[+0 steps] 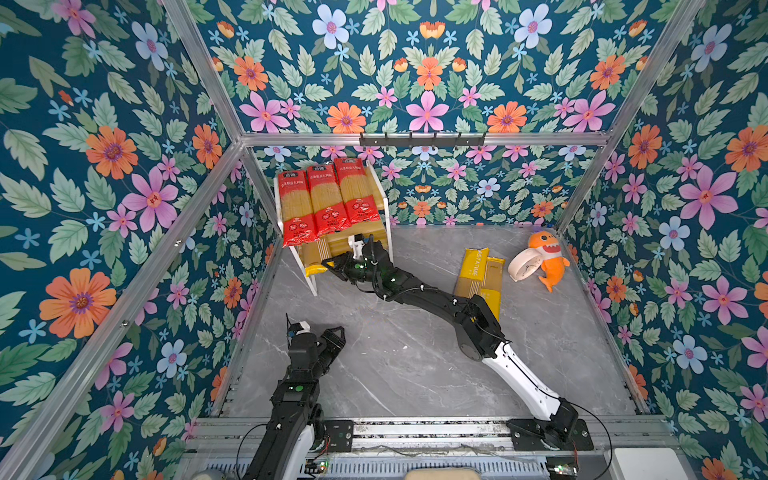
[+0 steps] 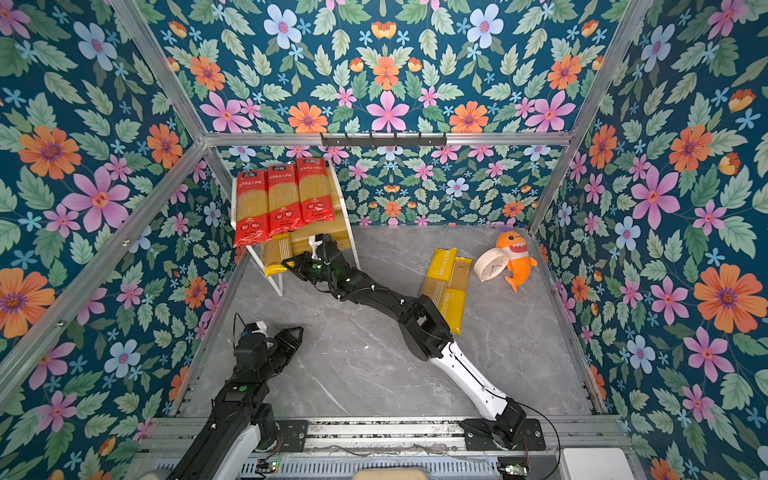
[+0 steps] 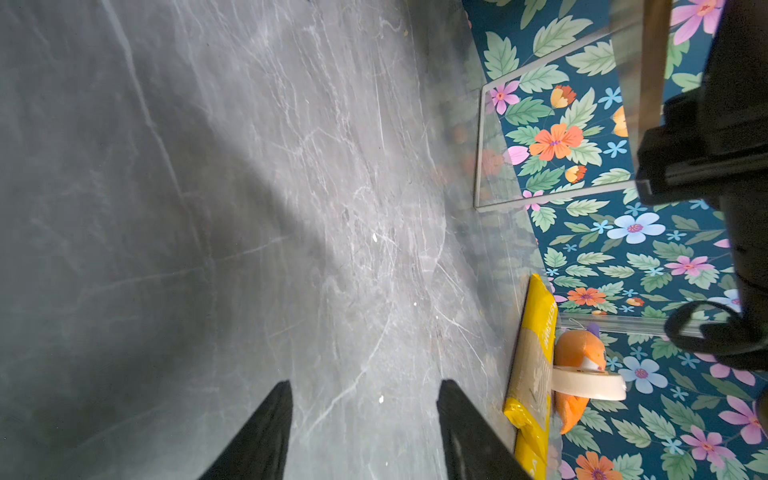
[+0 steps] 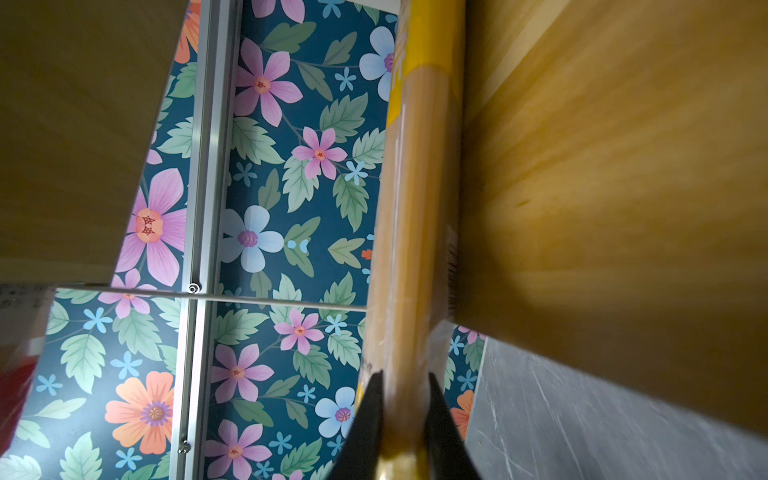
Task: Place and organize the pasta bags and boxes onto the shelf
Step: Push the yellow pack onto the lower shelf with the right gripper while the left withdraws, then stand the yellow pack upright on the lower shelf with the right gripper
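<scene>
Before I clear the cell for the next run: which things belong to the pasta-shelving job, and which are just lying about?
Job: shelf; three red packs on its top board; yellow pack in the right gripper; two yellow packs on the table.
Lying about: orange plush shark; white clock; black hook rail.

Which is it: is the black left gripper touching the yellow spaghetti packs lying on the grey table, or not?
Apart. Both top views show the black left gripper open, with a wide stretch of grey table between it and the yellow spaghetti packs.
</scene>
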Tool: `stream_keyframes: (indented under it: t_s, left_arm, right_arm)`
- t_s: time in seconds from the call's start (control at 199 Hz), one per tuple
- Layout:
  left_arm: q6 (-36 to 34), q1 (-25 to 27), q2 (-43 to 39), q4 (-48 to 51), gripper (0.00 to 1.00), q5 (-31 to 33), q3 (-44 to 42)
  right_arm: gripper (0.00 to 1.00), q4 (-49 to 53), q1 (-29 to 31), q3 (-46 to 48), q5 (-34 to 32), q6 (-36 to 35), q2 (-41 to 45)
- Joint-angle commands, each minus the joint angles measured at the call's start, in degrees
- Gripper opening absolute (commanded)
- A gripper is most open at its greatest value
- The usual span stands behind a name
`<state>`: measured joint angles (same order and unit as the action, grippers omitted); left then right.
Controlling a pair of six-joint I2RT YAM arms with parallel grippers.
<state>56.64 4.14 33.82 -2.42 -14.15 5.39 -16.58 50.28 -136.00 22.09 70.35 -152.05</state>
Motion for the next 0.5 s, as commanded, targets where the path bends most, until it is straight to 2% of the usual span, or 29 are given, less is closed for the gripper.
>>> stream_keyframes:
  t_s: [0.0,0.186,0.376,0.497]
  left_arm:
    - [-0.27,-0.01,-0.16,-2.33,0.59,-0.56,0.46]
    - [-0.56,-0.01,-1.08,-2.16,0.59,-0.95,0.39]
    - [-3.39,0.08,-1.65,-2.13,0.59,-1.63,0.87]
    - [-4.93,0.25,-1.92,-1.94,0.59,-1.43,1.43]
  right_arm:
    - [0.30,-0.82,0.08,1.07,2.25,-0.71,2.36]
    - [0.41,-4.23,0.00,7.52,3.30,-1.61,6.87]
    - [0.42,-10.03,-0.62,20.88,3.90,-2.11,14.24]
    - [0.41,-11.84,-1.27,32.75,3.82,-5.29,21.44]
